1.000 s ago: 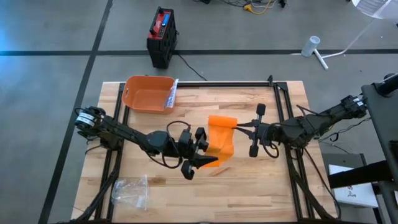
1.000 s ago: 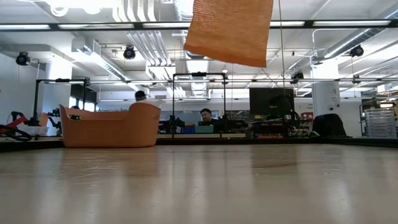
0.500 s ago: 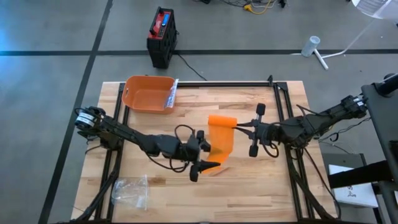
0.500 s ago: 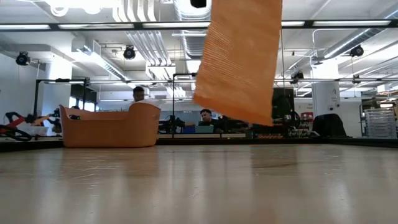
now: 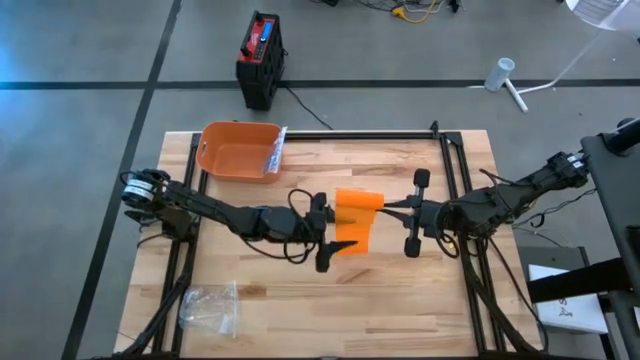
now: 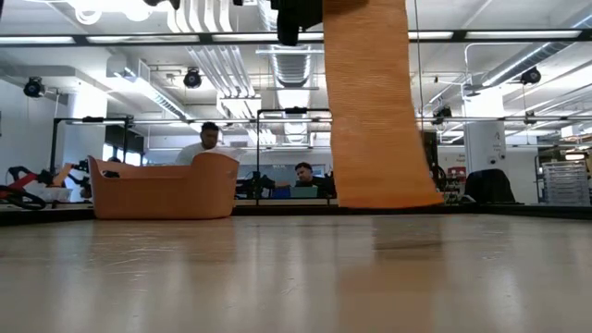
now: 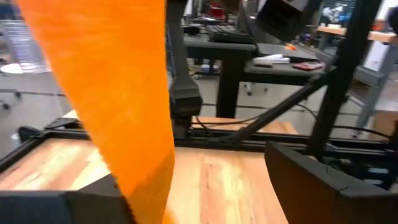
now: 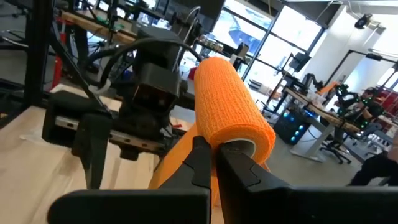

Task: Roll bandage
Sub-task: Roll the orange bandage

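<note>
Two tools work mid-desk: the right tool [image 5: 388, 204] pinches shut on the bandage [image 5: 355, 220] roll's core; the left tool [image 5: 323, 232], at the strip's 9 o'clock edge, stands open, holding nothing. Winding seems underway; next, the left likely needs to regrip the hanging tail.

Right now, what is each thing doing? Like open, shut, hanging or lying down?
Bandage roll: held up off the table, partly unrolled.
Bandage tail: hanging straight down, its end near the tabletop.
Right gripper: shut on the bandage roll's core.
Left gripper: open, by the hanging tail.
Orange bin: upright, at the table's far left corner.
Plastic bag: lying crumpled at the near left.
</note>
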`<state>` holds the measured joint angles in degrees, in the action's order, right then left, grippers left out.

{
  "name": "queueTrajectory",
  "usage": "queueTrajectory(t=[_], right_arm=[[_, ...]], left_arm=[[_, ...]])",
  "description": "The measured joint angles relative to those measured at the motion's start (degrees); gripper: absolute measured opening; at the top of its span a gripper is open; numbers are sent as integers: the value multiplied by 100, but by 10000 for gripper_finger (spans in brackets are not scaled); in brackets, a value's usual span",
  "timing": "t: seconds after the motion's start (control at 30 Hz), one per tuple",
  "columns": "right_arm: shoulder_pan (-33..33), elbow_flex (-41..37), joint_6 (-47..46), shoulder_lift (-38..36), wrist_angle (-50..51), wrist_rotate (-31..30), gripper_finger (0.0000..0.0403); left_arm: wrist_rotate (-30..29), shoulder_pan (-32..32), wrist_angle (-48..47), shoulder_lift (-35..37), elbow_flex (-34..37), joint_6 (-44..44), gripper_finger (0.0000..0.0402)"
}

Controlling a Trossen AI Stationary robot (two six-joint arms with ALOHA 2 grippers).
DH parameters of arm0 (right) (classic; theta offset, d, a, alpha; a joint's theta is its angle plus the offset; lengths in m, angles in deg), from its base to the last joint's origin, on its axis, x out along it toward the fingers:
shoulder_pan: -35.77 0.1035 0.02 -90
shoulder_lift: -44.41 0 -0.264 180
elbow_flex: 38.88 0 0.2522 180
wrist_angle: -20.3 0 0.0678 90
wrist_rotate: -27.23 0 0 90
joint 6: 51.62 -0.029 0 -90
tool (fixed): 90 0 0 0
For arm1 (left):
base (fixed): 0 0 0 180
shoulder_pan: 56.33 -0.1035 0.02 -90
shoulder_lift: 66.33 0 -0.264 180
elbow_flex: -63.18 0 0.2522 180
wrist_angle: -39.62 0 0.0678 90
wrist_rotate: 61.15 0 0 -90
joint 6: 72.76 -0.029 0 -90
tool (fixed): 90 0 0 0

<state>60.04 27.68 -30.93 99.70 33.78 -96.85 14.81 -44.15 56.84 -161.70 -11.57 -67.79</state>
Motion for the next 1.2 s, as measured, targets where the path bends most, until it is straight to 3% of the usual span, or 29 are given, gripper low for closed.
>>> queueTrajectory(t=[0.37, 1.0, 1.2], right_arm=[[-2, 50, 43, 0, -4, 0, 0], [-2, 218, 144, -2, 48, 0, 0], [-2, 218, 144, -2, 44, 0, 0]], left_arm=[[-336, -238, 699, -693, 0, 42, 232], [-494, -253, 1086, -693, -4, -329, 144], [-293, -275, 1002, -693, -5, -146, 74]])
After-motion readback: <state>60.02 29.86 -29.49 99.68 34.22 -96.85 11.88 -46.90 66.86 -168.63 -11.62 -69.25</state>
